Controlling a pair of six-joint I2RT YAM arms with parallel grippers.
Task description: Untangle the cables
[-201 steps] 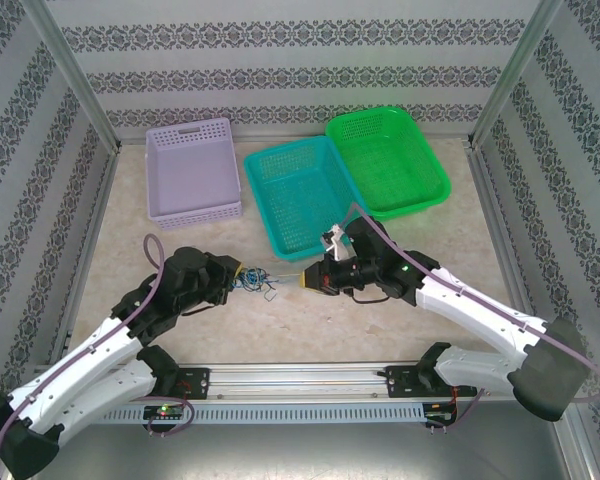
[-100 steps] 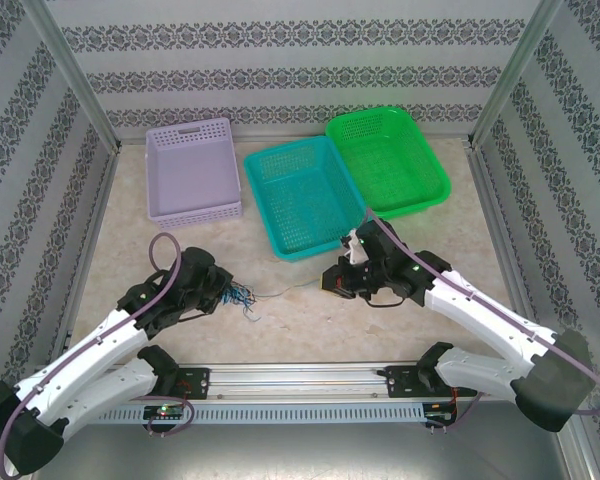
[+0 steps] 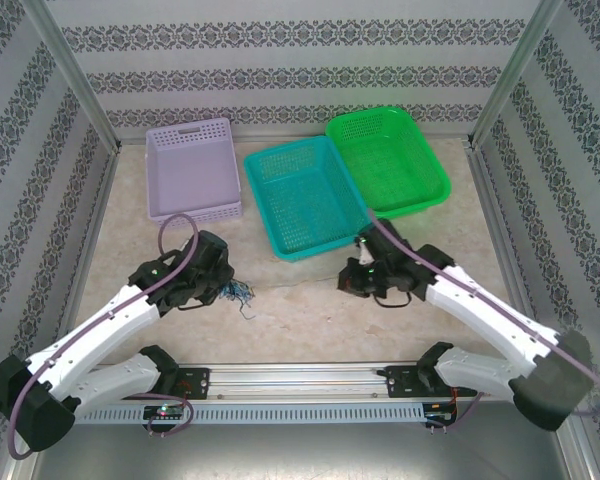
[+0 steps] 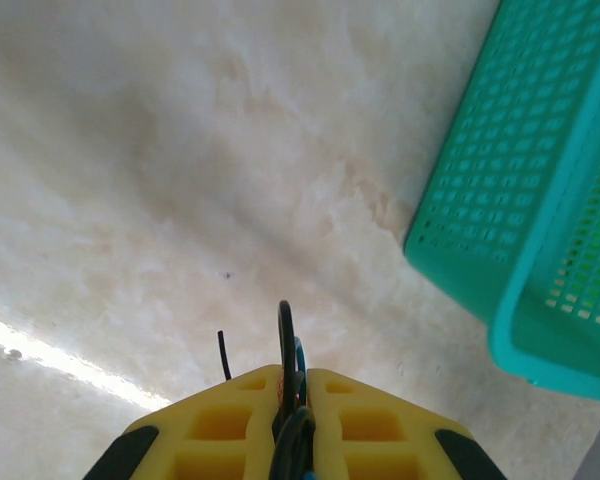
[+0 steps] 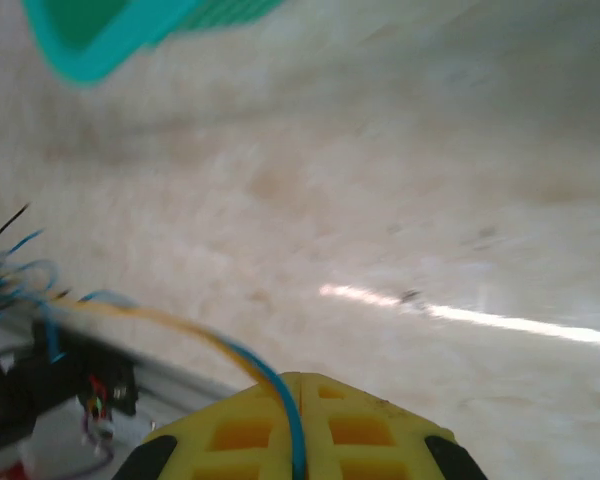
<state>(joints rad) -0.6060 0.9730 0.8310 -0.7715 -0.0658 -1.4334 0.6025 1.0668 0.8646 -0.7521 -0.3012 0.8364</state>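
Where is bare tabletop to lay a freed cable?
Free: near strip between the cables and the rail; patch between green basket and side frame. Crowded: far edge holding lavender basket and teal basket; middle, where cables stretch from left end effector to right end effector.

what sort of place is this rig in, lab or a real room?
Most likely a lab test cell, not a lived-in room: patterned wall panels held in a metal frame, robot arms bolted to a rail, and three plastic baskets staged in a row.
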